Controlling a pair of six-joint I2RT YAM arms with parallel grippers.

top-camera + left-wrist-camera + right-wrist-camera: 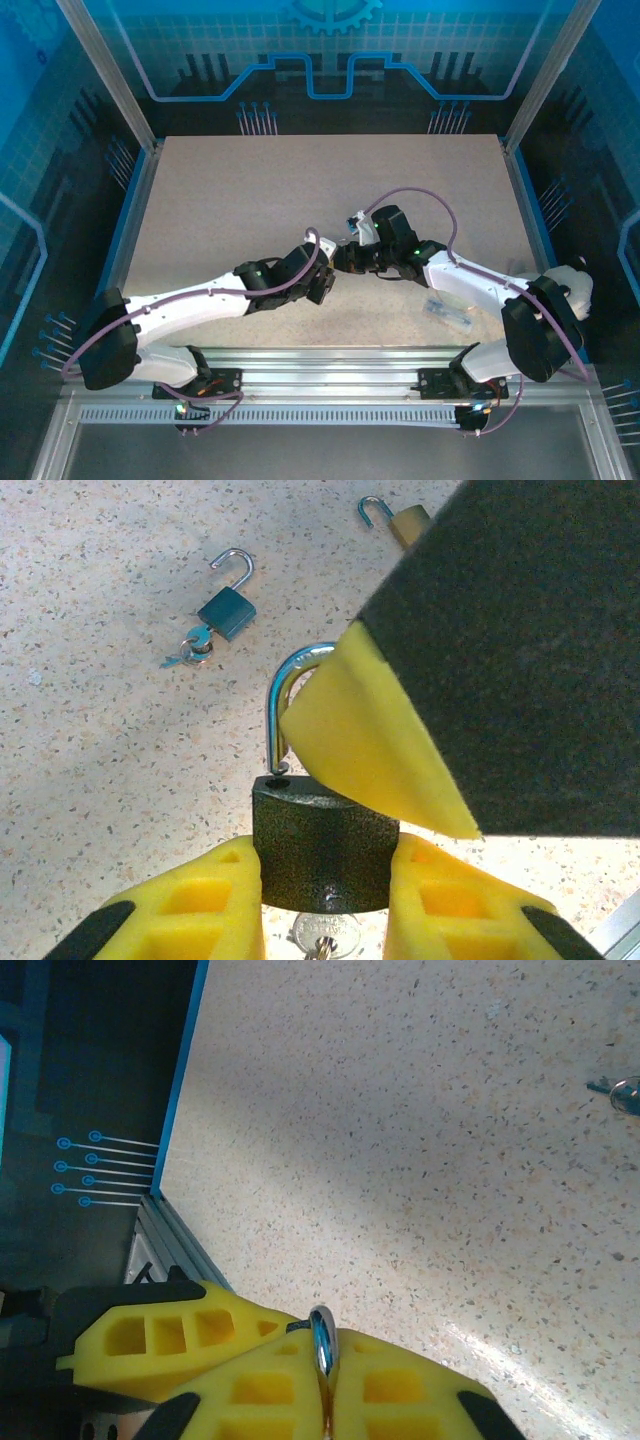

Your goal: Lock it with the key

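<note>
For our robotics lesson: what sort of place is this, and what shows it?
Likely a robot test cell: left arm and right arm bolted to a rail at a speckled table, blue printed panels around, a spare open padlock lying loose.

Speckled beige table (250, 200), open blue padlock (226, 609) with keys (192, 648), brass padlock (408, 522) lying beyond

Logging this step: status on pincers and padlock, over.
Left pincer shut on dark grey metal padlock. Right pincer shut on its silver shackle, unlatched. Silver key in keyhole. Blue-grey padlock, brass padlock lie aside.
</note>
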